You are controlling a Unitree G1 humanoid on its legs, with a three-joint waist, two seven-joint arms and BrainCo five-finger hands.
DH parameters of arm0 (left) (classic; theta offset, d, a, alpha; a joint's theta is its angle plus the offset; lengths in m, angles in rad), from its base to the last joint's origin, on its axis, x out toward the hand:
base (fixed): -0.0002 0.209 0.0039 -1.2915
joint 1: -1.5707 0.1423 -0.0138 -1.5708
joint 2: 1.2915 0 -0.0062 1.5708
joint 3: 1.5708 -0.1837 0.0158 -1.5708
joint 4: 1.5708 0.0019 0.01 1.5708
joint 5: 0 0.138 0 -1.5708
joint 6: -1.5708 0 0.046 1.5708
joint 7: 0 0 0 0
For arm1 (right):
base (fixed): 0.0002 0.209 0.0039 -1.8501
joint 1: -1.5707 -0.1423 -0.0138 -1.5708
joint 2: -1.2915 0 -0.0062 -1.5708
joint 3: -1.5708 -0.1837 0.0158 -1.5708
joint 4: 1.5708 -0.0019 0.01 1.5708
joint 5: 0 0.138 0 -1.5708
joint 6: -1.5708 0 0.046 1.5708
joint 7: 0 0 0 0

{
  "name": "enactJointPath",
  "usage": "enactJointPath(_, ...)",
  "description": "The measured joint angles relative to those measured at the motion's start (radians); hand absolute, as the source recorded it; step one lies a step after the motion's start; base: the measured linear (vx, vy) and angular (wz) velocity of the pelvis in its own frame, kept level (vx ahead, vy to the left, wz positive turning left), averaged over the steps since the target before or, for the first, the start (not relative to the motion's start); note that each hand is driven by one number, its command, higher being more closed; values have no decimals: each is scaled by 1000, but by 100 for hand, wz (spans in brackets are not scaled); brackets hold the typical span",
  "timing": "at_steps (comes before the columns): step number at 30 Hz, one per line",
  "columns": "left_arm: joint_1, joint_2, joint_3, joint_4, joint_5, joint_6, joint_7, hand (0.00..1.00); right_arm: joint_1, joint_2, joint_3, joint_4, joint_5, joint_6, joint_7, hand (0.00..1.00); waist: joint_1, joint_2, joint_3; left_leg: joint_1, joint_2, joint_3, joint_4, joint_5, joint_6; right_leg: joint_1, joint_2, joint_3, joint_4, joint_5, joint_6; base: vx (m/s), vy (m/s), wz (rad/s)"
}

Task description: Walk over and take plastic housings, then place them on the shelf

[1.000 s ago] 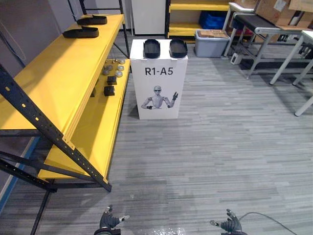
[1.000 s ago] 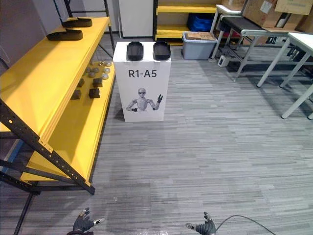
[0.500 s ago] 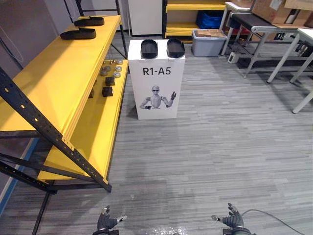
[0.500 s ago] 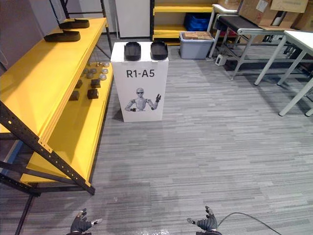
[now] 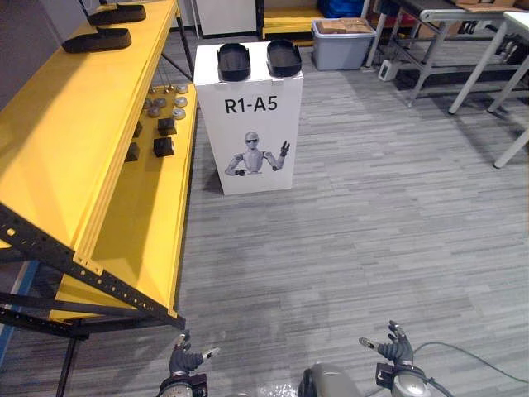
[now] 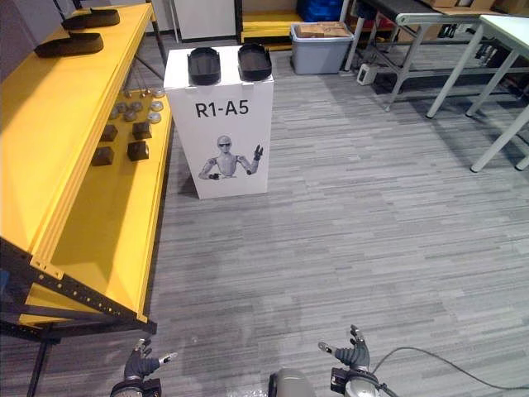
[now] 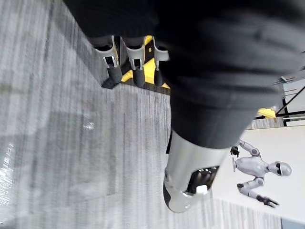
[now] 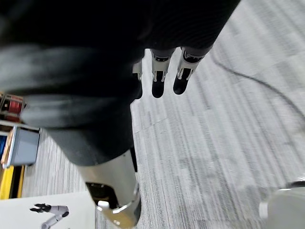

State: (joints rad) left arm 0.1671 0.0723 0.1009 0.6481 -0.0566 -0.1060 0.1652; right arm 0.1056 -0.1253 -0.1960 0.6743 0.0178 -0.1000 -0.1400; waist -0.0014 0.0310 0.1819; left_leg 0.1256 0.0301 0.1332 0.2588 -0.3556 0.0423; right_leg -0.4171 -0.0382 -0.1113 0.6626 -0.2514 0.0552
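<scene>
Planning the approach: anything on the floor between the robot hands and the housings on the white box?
Nothing visible: bare floor from the left robot hand and right robot hand to the white box holding the housings.

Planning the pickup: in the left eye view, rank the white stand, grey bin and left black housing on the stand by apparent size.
1. white stand
2. grey bin
3. left black housing
The bin stands farther away.

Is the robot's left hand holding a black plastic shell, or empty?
Empty. The left robot hand hangs open over grey floor; two black oval plastic housings lie atop the white box.
</scene>
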Motion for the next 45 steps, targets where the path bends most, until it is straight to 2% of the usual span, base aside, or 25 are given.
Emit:
enactJointPath(1,-6,2,0,0,0,0,3,0,-3,-2,4,0,0,0,0,0,-11,3,3,13,14,-14,-14,0,-3,-15,2,-9,-50,7,-2,550,-166,63)
enactJointPath(2,-15,11,-1,2,1,-1,5,0,-8,-5,4,0,0,-1,-2,0,-26,-1,4,43,30,-35,-44,-2,-36,-23,14,-14,-165,93,-28,594,-182,64)
enactJointPath(3,-19,16,-10,6,1,-1,6,0,-5,-13,4,2,0,0,-7,0,-37,5,5,62,50,-56,-49,-13,-57,-14,23,-27,-184,187,-95,637,-199,39)
enactJointPath(4,-28,9,-10,12,3,1,5,0,-25,-30,2,5,-1,0,-10,0,-30,35,4,63,97,-64,-35,-6,-87,-15,52,-55,-160,167,-122,648,-231,15)
enactJointPath(5,-48,8,-9,19,3,1,5,0,-41,-34,0,0,-1,0,-14,0,-32,31,4,47,96,-83,6,46,-137,-11,47,-61,-138,134,-142,754,-302,2)
enactJointPath(8,-46,-21,-7,19,3,0,5,0,-25,-35,7,-10,-1,0,-17,0,-36,30,5,-27,93,-103,289,234,-100,139,49,-66,-215,108,-151,552,-217,15)
enactJointPath(10,-22,-35,-6,-24,3,-4,3,0,4,-8,29,-68,4,-2,-21,0,-14,25,9,-191,160,-52,697,212,-101,333,80,-48,-364,101,-163,567,-179,-8)
enactJointPath(12,-14,-42,-4,-48,2,-3,3,0,6,11,40,-84,8,-10,-23,0,16,16,15,-301,185,-3,798,175,-102,429,91,-24,-439,97,-169,425,-98,-35)
enactJointPath(15,3,-65,-10,-71,1,-4,3,0,8,23,39,-85,8,-10,-24,0,37,14,17,-449,163,60,666,137,-101,546,85,-4,-550,95,-168,402,-26,-22)
enactJointPath(16,5,-75,-9,-70,1,-2,2,0,7,22,35,-79,9,-10,-24,0,43,13,19,-474,125,64,484,137,-102,582,77,9,-580,91,-160,312,65,-29)
enactJointPath(18,10,-79,-10,-66,1,-2,2,0,1,24,13,-56,12,-10,-27,0,58,9,23,-488,66,52,198,180,-96,630,57,22,-608,48,-132,437,138,-32)
enactJointPath(19,14,-78,-9,-61,1,0,2,0,2,23,-1,-28,13,-9,-29,0,63,10,21,-482,43,35,86,280,-79,655,49,30,-616,20,-119,523,202,-36)
enactJointPath(21,25,-73,-7,-58,2,-1,3,0,8,26,2,-10,12,-5,-30,0,70,-15,4,-478,-9,26,112,341,-32,658,6,59,-578,-47,-96,488,170,-25)
enactJointPath(22,17,-72,-9,-37,2,0,3,0,8,22,1,3,12,-4,-31,0,64,-33,1,-493,-33,35,153,292,1,636,-26,63,-504,-74,-74,520,149,-1)
enactJointPath(24,13,-78,-12,-24,2,1,2,0,7,26,0,25,7,2,-29,0,68,-43,0,-454,-50,50,162,240,10,558,-50,81,-278,-78,-60,526,153,-5)
enactJointPath(26,-5,-48,-29,0,2,4,4,0,11,57,9,25,0,2,-25,0,53,-76,11,-325,-92,46,127,181,25,365,-102,106,248,3,44,519,133,10)
enactJointPath(29,-17,-40,-43,3,1,6,6,0,20,60,45,13,-11,1,-20,0,33,-73,11,-145,-102,9,54,136,36,199,-116,84,442,-3,34,577,48,27)
enactJointPath(31,-27,-39,-44,4,0,5,6,0,16,68,54,5,-12,0,-18,0,21,-70,10,-82,-88,-17,6,125,29,110,-104,51,376,-13,20,522,-43,30)
enactJointPath(34,-55,-38,-43,33,0,3,6,0,16,66,59,27,-15,0,-15,0,10,-60,16,17,-43,-62,-59,118,17,65,-49,21,-62,9,2,602,-147,53)
enactJointPath(36,-63,-28,-45,54,1,0,6,0,17,55,57,68,-15,1,-15,0,-18,-62,10,55,-9,-118,-64,84,-41,93,-5,43,-285,234,-45,574,-224,76)
enactJointPath(37,-70,-38,-45,86,2,2,6,0,7,43,55,94,-15,4,-15,0,-4,-31,3,53,31,-132,-52,85,-65,108,24,35,-286,233,-79,563,-241,26)
enactJointPath(39,-71,-46,-39,95,3,3,6,0,0,46,40,86,-15,4,-16,0,6,-27,1,37,36,-136,-4,121,-117,116,20,23,-260,195,-100,522,-240,16)
enactJointPath(42,-72,-96,-7,76,2,-1,6,0,26,46,65,44,-12,3,-18,0,1,-17,6,-136,93,-100,500,209,-133,319,24,-37,-370,143,-114,429,-215,62)
enactJointPath(43,-75,-98,-9,73,2,-2,6,0,23,56,77,39,-5,0,-20,0,19,-5,-2,-210,138,-47,623,157,-132,374,39,-34,-415,139,-121,250,-86,2)
enactJointPath(45,-71,-105,-9,71,2,0,5,0,9,65,73,36,10,-2,-23,0,27,-14,-4,-262,162,17,557,121,-131,427,33,-32,-455,139,-121,286,-22,-14)
